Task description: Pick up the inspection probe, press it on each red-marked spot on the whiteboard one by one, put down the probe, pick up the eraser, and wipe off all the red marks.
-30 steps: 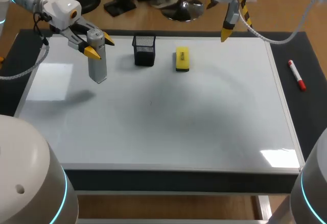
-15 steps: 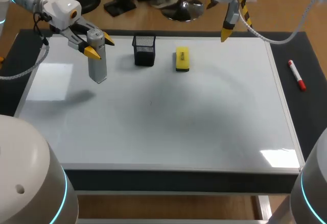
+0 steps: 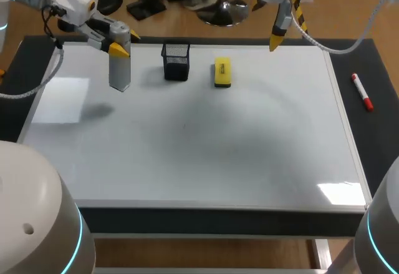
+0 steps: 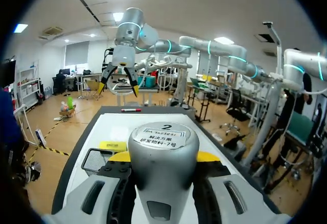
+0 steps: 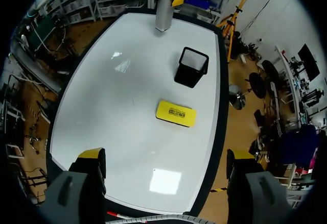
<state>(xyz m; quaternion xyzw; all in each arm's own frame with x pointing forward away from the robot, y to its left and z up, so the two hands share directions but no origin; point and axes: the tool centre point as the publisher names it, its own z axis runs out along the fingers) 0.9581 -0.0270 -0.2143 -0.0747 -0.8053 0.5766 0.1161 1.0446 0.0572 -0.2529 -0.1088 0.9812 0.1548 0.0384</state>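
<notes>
Whiteboard (image 3: 187, 161): covers the table; no red marks visible on it.
Probe (image 3: 119, 68): left of the basket (image 3: 176, 60), upright, long axis vertical, tip down.
Left gripper (image 3: 124, 43): clamped on the probe's top.
Eraser (image 3: 222, 73): right of the basket, flat.
Right gripper (image 3: 277, 40): farther right, fingers apart, empty.
</notes>
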